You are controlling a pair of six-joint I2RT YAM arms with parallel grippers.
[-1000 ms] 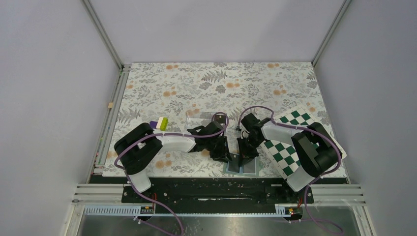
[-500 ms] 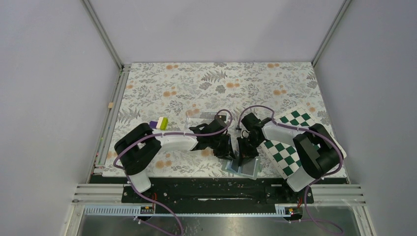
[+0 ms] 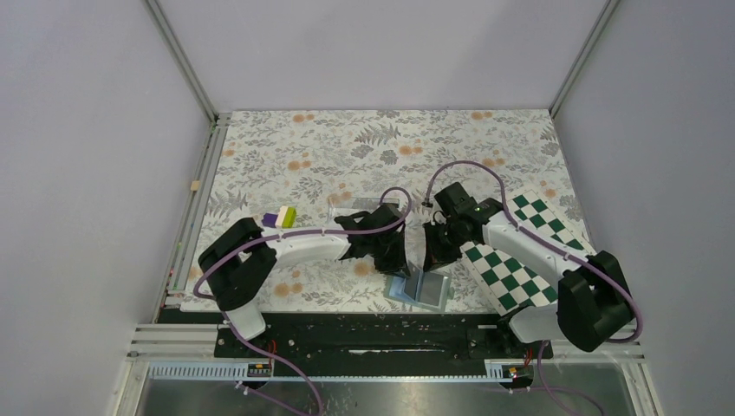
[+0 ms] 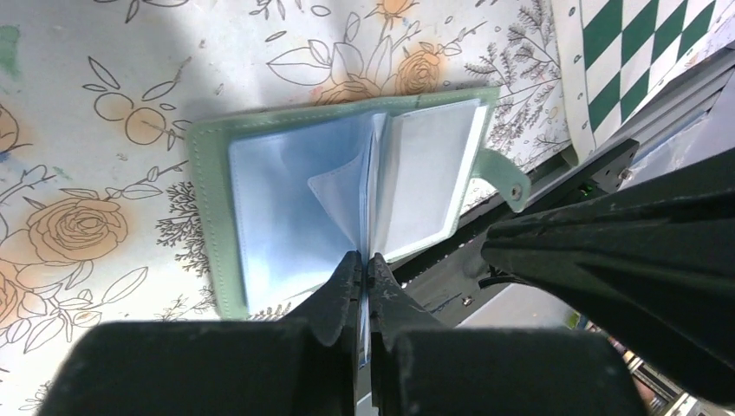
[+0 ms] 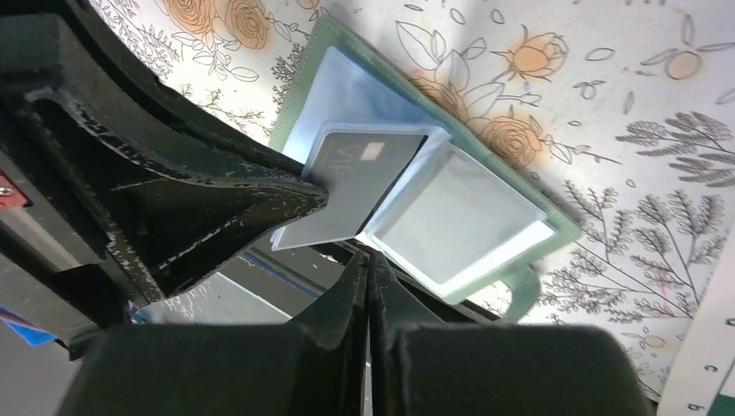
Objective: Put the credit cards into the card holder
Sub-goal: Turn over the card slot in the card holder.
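Observation:
The sage-green card holder [image 3: 419, 290] lies open at the table's front edge, pale blue-grey pockets up. My left gripper [image 4: 364, 257] is shut on one clear pocket leaf of the card holder [image 4: 286, 199] and holds it upright. In the right wrist view a black credit card [image 5: 360, 182] with a pale chip mark sits in that leaf, its lower end sticking out. The card is hidden in the left wrist view. My right gripper [image 5: 368, 256] is shut with nothing visible between its fingers, just above the card holder's [image 5: 468, 217] far edge. In the top view both grippers [image 3: 397, 260] [image 3: 433, 258] hover over it.
A green-and-white chequered board [image 3: 520, 251] lies to the right of the card holder, under my right arm. A clear acrylic box [image 3: 360, 208] and a purple, white and yellow-green block [image 3: 282, 217] sit behind my left arm. The black front rail [image 3: 381, 334] runs right beside the card holder.
My right gripper has risen from the card holder and its arm has swung out to the right. The card holder has shifted and turned slightly. My left gripper has risen a little.

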